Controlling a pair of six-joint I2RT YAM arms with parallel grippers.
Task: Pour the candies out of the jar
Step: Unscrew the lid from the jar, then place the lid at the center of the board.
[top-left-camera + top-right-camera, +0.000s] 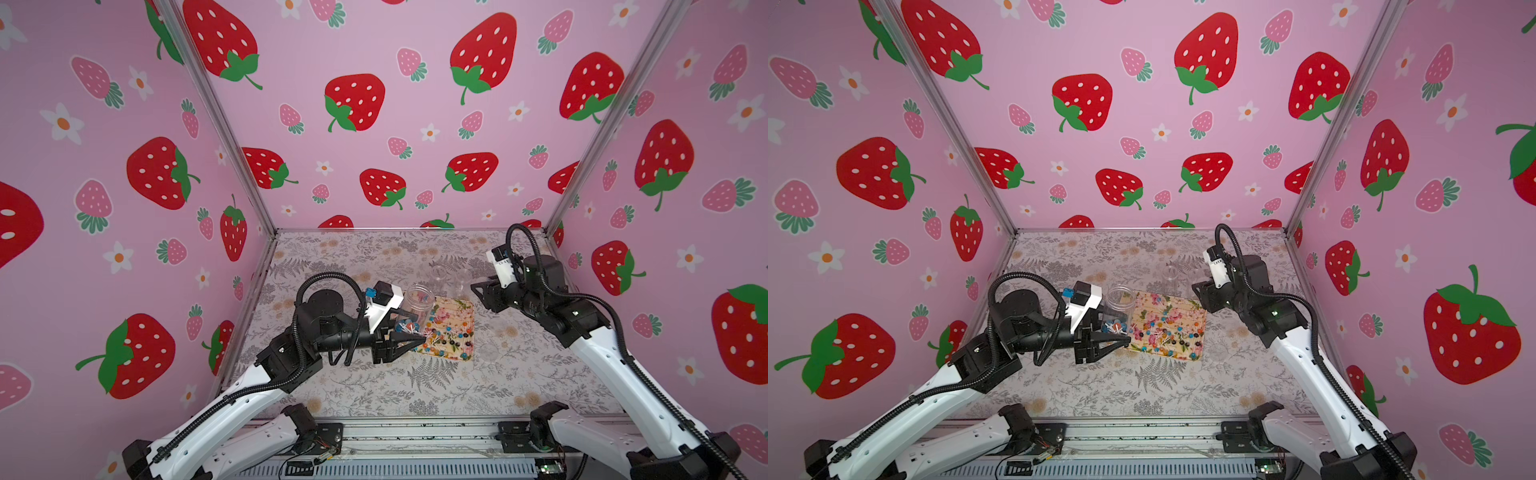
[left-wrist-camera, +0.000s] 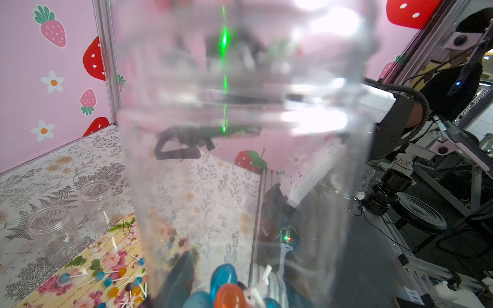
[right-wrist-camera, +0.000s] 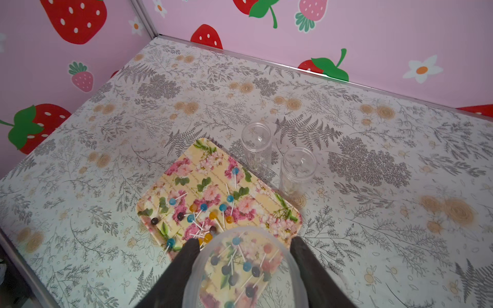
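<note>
Left grip: my left gripper (image 1: 413, 334) is clamped around the lower body of the clear, round plastic jar (image 1: 415, 301). One dark finger shows through its wall in the left wrist view.
Jar position: it hangs over the left edge of the yellow rectangular tray printed with pink flowers (image 1: 459, 309), so anything that spills should land on the tray. It looks close to upright, though I cannot judge the exact tilt.
Candies inside: a small heap of tiny blue, orange and dark lollipop candies on white sticks (image 2: 226, 288) sits at the jar's low end, next to my fingers. I judge that another tip is needed.
Candies out: many more (image 1: 446, 332) lie scattered over the near half of the tray.
Lid: my right gripper (image 3: 245, 242) is closed about halfway on a round translucent plastic lid (image 3: 240, 269). It is held off the right side of the tray, probably to keep it clear of the pour.
Spare jars: two empty clear jars (image 3: 256, 144) stand upright just beyond the far edge of the tray, on the grey fern-printed tabletop (image 1: 415, 386).
Left arm: it reaches in low from the near left of the tray, with the wrist level and the fingers pointing across the tray.
Right arm: the elbow is raised to the right of the tray, and the gripper slants down towards the tray from above.
</note>
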